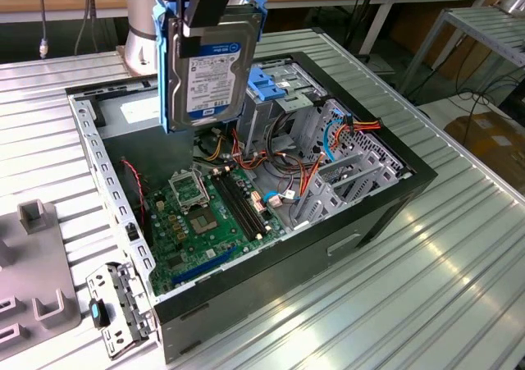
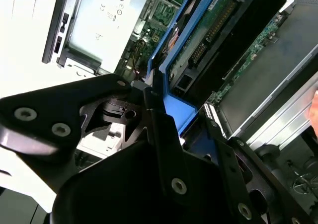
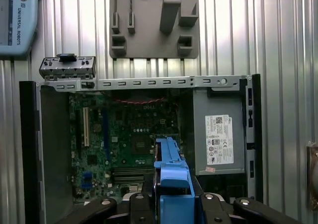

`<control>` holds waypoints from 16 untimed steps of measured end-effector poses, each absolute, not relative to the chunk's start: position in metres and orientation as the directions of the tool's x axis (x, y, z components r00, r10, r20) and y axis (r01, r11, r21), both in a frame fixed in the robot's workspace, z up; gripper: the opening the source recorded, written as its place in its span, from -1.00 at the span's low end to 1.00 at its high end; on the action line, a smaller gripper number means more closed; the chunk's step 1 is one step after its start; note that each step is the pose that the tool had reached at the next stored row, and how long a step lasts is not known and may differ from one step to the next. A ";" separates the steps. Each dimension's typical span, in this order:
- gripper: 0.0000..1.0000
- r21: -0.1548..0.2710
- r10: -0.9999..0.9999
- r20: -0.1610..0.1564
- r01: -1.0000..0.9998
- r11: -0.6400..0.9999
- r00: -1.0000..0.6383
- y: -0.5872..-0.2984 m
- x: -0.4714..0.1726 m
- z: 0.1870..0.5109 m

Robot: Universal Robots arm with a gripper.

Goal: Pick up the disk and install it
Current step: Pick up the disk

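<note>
The pincer point(image 1: 215, 9) is shut tight on the top end of the disk point(image 1: 212, 79), which hangs upright right under it, up in the air over the open computer case point(image 1: 394, 191) on the bench point(image 1: 410, 304).

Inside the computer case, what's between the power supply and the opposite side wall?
The green motherboard, between the power supply and the black side wall, in the first wrist view.
</note>
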State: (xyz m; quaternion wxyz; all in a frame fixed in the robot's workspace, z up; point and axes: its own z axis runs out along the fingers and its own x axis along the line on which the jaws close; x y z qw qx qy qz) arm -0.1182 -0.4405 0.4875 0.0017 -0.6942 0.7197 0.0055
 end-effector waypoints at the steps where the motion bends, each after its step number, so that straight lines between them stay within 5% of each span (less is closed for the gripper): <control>1: -0.25 0.005 -0.999 -0.010 -0.999 0.036 -0.036 -0.441 -0.114 0.487; 16: -0.25 0.005 -0.999 -0.009 -0.999 0.036 -0.036 -0.443 -0.083 0.487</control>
